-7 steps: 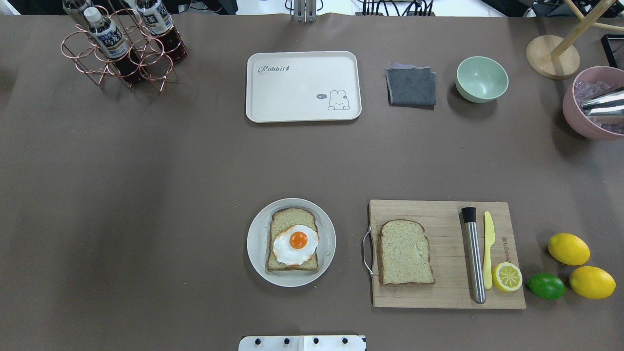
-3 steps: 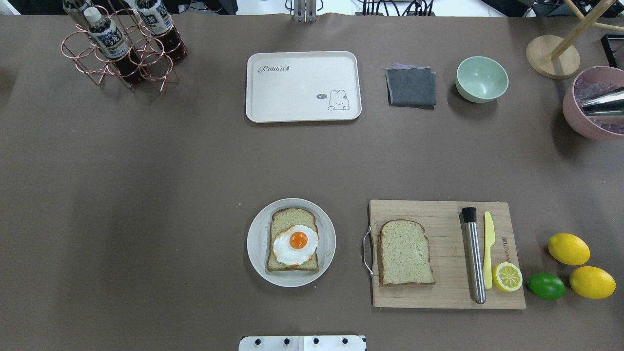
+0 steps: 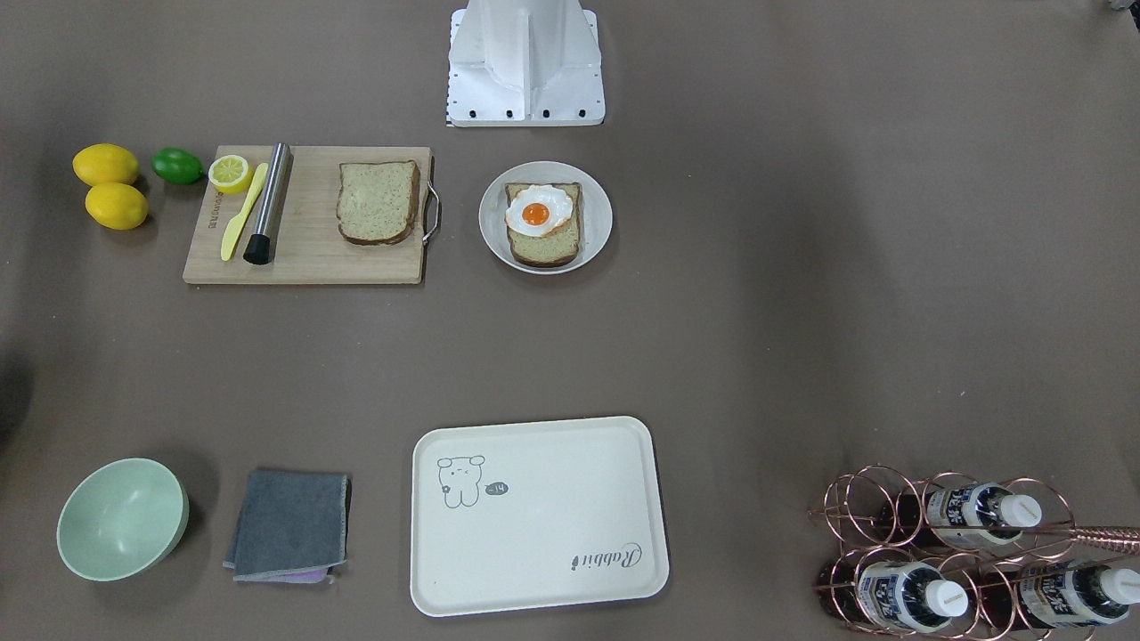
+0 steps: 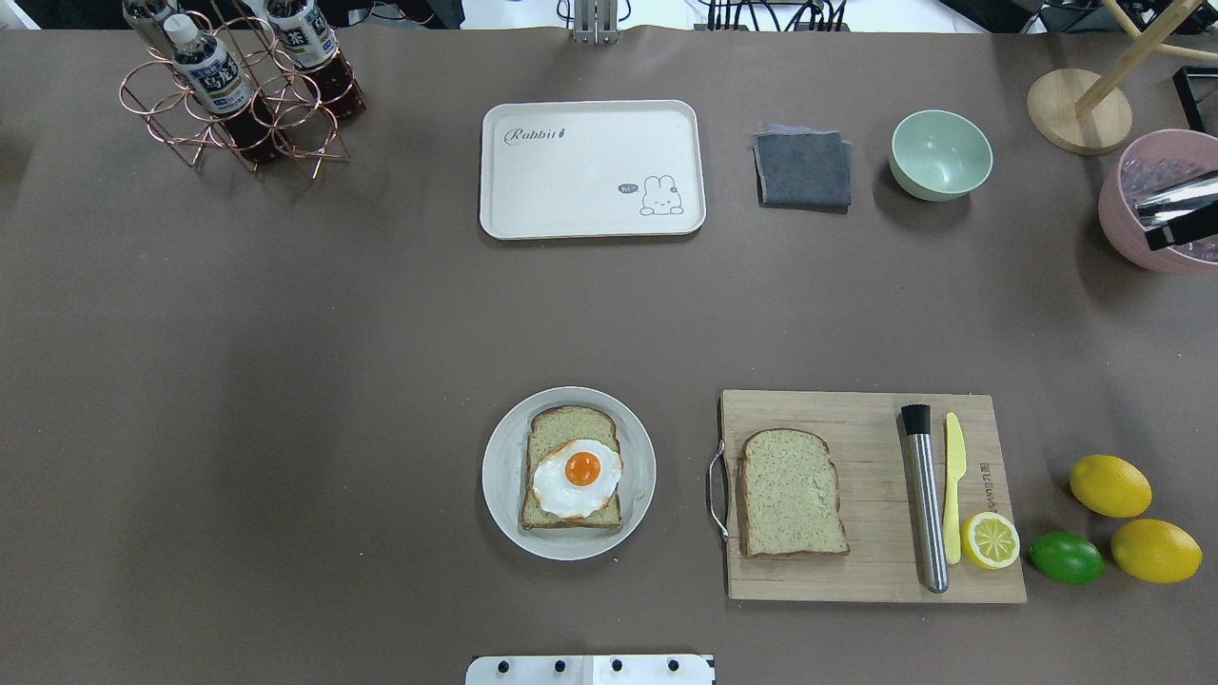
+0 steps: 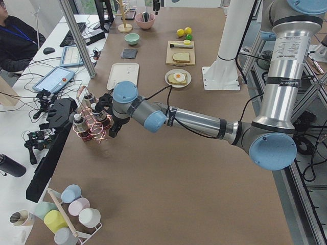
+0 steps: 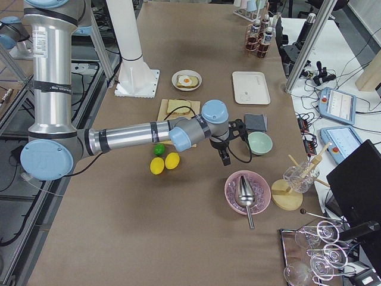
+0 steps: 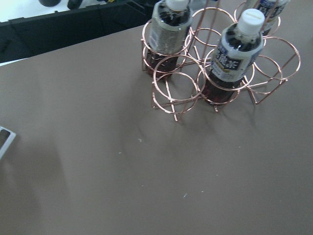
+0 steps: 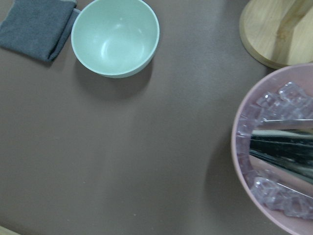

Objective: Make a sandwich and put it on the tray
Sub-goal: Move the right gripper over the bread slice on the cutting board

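Observation:
One bread slice (image 4: 571,433) lies on a round white plate (image 4: 500,476) with the fried egg (image 4: 578,474) on top. The second slice (image 4: 792,493) lies on the wooden cutting board (image 4: 866,419). The cream tray (image 4: 590,166) sits at the far middle with nothing on it. My left gripper (image 5: 115,130) hovers by the bottle rack, far from the bread. My right gripper (image 6: 225,156) hovers between the green bowl and the pink bowl. Both grippers are open.
A copper rack of bottles (image 4: 233,90) stands far left. A grey cloth (image 4: 804,169) and a green bowl (image 4: 940,154) sit right of the tray. A pink bowl (image 4: 1118,238) holds ice and a scoop. A muddler (image 4: 925,504), a knife and a cut lemon lie on the board, with whole lemons and a lime beside it.
A dark part of the right arm has come into the overhead view's right edge over the pink bowl. The bread, egg and tray have not moved.

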You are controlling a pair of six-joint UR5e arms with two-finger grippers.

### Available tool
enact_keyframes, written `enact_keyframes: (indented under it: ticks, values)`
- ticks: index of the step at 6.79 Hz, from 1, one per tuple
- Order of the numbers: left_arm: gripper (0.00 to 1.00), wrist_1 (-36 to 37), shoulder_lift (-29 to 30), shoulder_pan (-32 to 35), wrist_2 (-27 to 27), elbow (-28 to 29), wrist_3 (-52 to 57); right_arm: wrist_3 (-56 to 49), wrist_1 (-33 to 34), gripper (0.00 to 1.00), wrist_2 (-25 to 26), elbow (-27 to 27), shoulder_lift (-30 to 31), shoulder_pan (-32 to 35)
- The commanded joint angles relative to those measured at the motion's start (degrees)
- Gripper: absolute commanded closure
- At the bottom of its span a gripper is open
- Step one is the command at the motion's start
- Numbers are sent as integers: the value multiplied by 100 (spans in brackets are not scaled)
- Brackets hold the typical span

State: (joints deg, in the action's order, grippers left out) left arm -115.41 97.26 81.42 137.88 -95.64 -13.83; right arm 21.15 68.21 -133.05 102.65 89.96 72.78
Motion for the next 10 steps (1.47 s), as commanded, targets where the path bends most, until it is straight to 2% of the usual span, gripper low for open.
enact_keyframes:
  ticks: [1,3,4,5,6,7,9,10]
  values:
    - [2,-325,47,-1026,-584,-252,-1257,1779,-44,0,383,192,-416,-858]
    - [2,-342,214,-1984,-631,-787,-2985,2985,-36,0,570,883,-426,-1544]
    - [3,-360,310,-2268,-649,-912,-3272,3652,-27,0,605,1297,-418,-1983]
    - [2,-360,355,-2393,-675,-983,-3310,4338,-27,2,1075,1492,-409,-2553]
    - [2,-368,373,-2629,-1023,-1018,-3389,5032,-35,2,1654,1581,-400,-3202]
    - [2,-369,443,-2831,-1253,-1045,-3442,5256,-244,2,2069,1574,-348,-3653]
    - [2,-369,522,-2947,-1421,-1054,-3583,5809,-1303,3,2772,1486,204,-4401]
    - [2,-369,522,-2965,-1448,-1054,-3583,5969,-1336,3,3142,1425,206,-4744]
